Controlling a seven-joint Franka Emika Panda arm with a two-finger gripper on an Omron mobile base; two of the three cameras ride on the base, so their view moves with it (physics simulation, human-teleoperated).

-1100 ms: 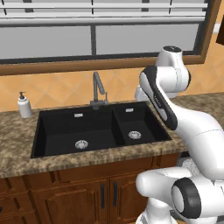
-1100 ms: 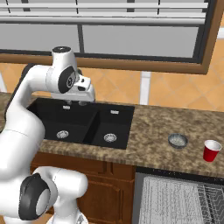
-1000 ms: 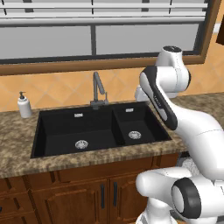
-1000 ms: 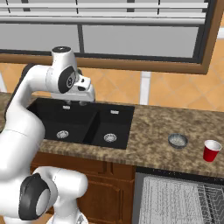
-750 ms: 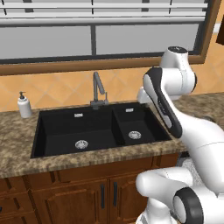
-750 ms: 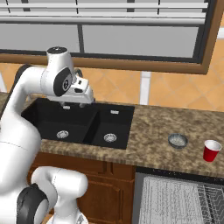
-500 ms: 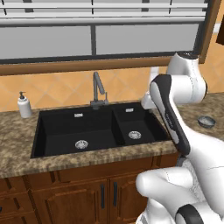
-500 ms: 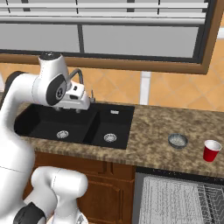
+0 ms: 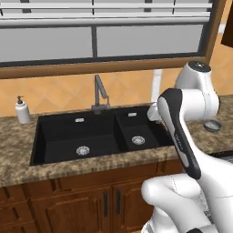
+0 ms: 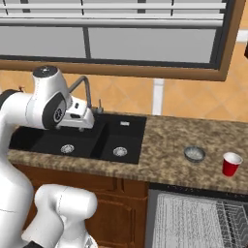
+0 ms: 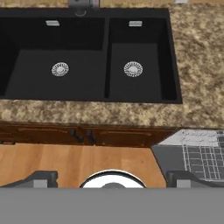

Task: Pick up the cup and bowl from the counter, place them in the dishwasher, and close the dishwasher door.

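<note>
**Claw wide open above the sink, cup and bowl on the table**

The claw (image 11: 112,177) looks down on the black double sink (image 11: 89,57), and its two dark fingertips (image 11: 41,178) stand wide apart with nothing between them. The small red plastic cup (image 10: 231,163) stands on the brown speckled granite table (image 10: 169,145), well to the right of the sink. The shallow grey metallic bowl (image 10: 194,154) sits between the sink and the cup. The grey-white wire rack of the dishwasher (image 10: 193,220) shows below the table edge, under the bowl.
</note>
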